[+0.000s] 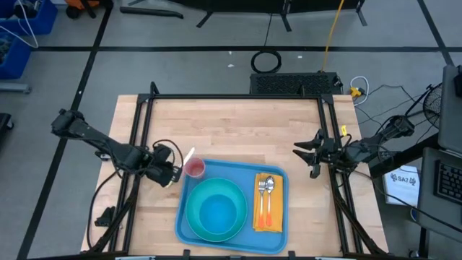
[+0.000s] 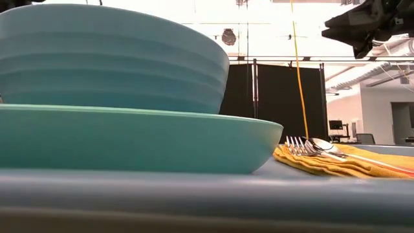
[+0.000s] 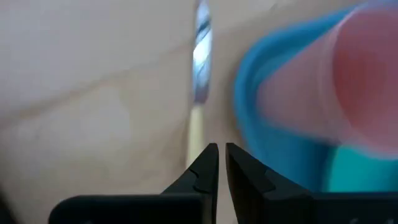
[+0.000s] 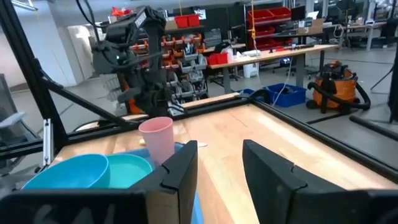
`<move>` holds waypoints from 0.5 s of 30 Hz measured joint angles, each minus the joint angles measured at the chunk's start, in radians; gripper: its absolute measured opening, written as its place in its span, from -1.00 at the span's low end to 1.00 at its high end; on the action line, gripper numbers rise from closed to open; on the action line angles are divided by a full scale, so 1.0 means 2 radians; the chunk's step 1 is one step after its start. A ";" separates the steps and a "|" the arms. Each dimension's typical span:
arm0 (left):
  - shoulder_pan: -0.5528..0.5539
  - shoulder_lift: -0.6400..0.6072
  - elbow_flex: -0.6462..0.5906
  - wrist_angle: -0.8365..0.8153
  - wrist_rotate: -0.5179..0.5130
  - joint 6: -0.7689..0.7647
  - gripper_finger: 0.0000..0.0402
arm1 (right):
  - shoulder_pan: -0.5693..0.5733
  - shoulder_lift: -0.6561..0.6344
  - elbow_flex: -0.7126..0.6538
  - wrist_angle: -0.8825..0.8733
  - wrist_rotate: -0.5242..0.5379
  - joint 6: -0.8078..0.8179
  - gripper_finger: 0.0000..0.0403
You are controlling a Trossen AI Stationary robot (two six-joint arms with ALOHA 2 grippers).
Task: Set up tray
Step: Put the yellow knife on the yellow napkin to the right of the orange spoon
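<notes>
The blue tray (image 1: pixel 278 238) lies at the table's near middle. On it a teal bowl (image 2: pixel 110 58) stands in a teal plate (image 2: pixel 129 139), and a yellow napkin (image 1: pixel 267 220) carries a fork and a spoon (image 1: pixel 266 189). A pink cup (image 1: pixel 195 168) stands upright at the tray's far left corner. A knife with a pale handle (image 3: pixel 198 81) is held above the wood just beyond that corner. My left gripper (image 1: pixel 175 173) is shut on the knife, low beside the tray's left rim; its fingertips (image 3: pixel 222 155) are near the knife's handle end. My right gripper (image 1: pixel 307 155) is open and empty at the table's right edge.
A black frame (image 1: pixel 238 97) runs along the table's far, left and right edges. Bare wood lies between the tray and the far edge. The right wrist view shows the left arm (image 4: pixel 134 56) beyond the cup (image 4: pixel 157 137), and shelves and benches behind the table.
</notes>
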 joint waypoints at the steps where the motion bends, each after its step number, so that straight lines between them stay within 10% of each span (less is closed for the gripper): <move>1: -0.003 0.003 -0.002 -0.004 0.011 -0.009 -0.85 | 0.000 0.000 0.000 0.002 0.000 -0.002 -0.41; 15: -0.013 0.104 -0.003 -0.009 0.130 -0.078 -0.85 | 0.000 0.000 0.000 -0.007 -0.001 -0.023 -0.41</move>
